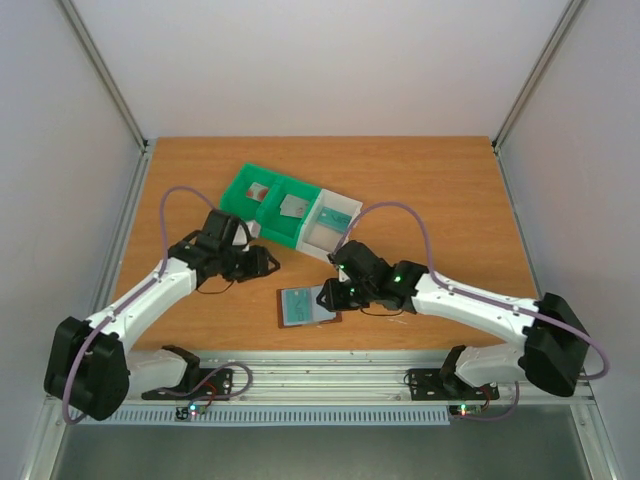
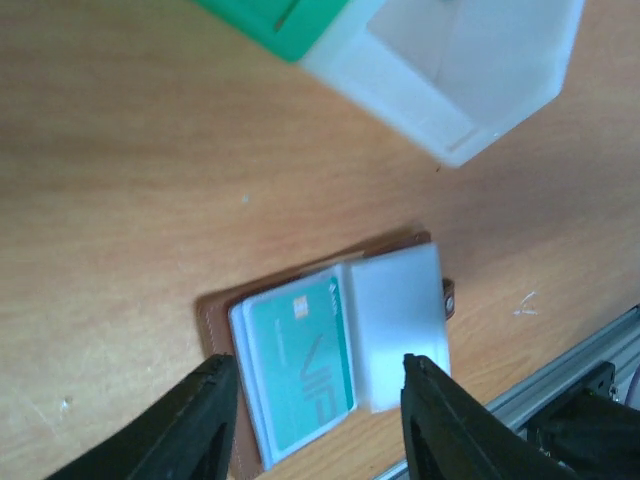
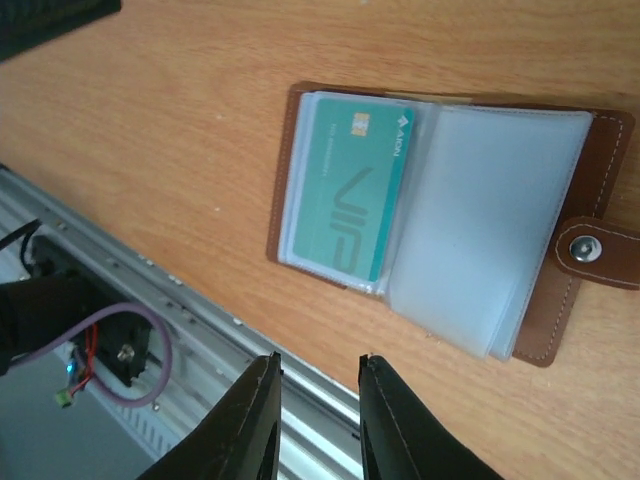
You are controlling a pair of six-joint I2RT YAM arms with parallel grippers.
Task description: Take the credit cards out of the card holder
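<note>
1. Nearest me, the card holder [image 3: 450, 220] lay open and flat on the desk [image 1: 440, 200], close to its near edge, with its snap tab pointing away from the spine.
2. A green card [image 3: 345, 190] sat in its left pocket. The clear sleeves beside it looked empty.
3. My right pincer [image 3: 320, 362] hung over the right half of the holder, its fingers only narrowly apart and gripping nothing.
4. My left pincer [image 2: 317, 365] hovered behind and to the left of the holder with its fingers well apart, also empty.
5. Farther back stood the green bin [image 1: 240, 185] and the white bin [image 1: 345, 210], touching each other. Flat pieces [image 1: 293, 207] lay in their compartments, and I judged them to be cards already removed.
6. By my reckoning the job was mostly done, with at least the green card left to pull.
</note>
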